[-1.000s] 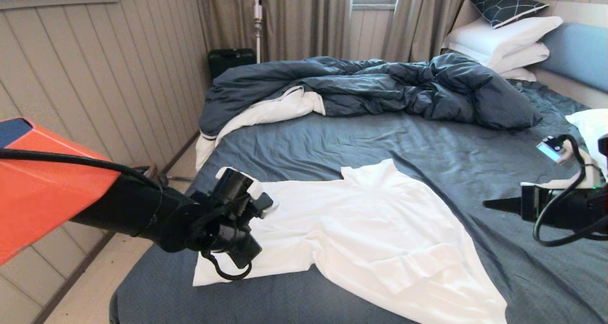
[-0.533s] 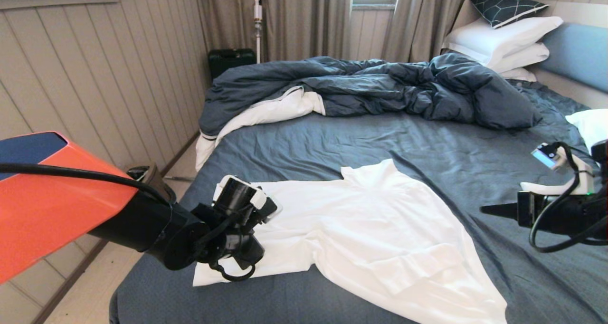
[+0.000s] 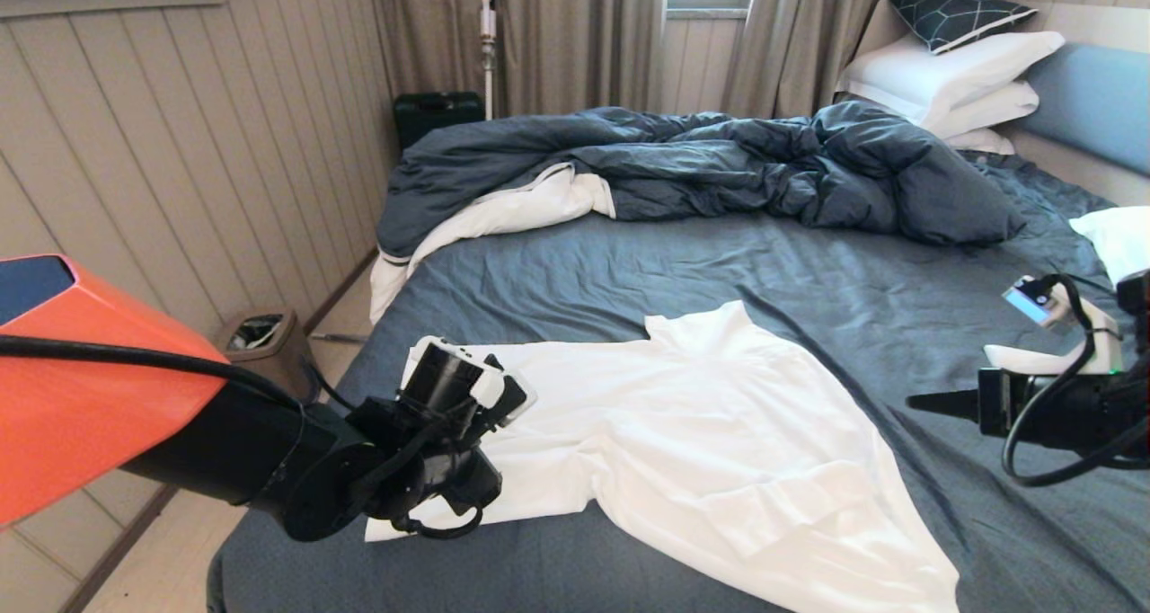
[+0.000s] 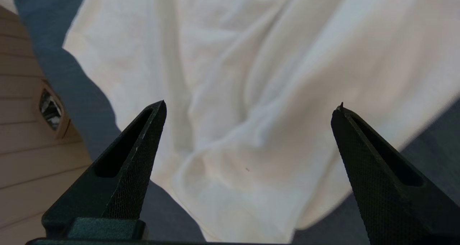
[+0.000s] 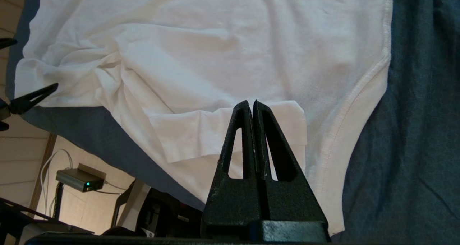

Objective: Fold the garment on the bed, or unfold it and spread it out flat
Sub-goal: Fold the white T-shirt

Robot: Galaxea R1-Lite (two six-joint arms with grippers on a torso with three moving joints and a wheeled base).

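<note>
Left gripper (image 4: pixel 248 106) has just let go: fingers (image 4: pixel 136 158) now spread wide with nothing between them, hanging over the left sleeve end of the garment (image 3: pixel 719 433). A second ago the same gripper sat closer on that sleeve; since then the arm has pulled back and dropped a little toward the near-left corner of the bed (image 3: pixel 764 262), and the bin (image 3: pixel 256 334) by the wall, hidden behind the arm before, is now visible. The sleeve itself has not moved with the release, it lies flat on the sheet where it was put down.

Garment: spread on the near half of the bed, neck toward the duvet (image 3: pixel 719 159), left sleeve stretched out toward the left edge, body running down toward the near right corner. Not fully flat: a folded-over flap and bunched creases sit in the lower middle part, clear in the right wrist view (image 5: pixel 201 130), and the hem hangs near the bed's front edge.

Right gripper (image 3: pixel 912 404) hovers off to the right above the sheet, clear of the cloth, fingers pressed together, empty, barely shifted.

Judgement: left sleeve placement looks done, so the spread-flat option is partly complete. Remaining work is likely the folded flap and creases. Thin cloth may drag if pinched carelessly.
</note>
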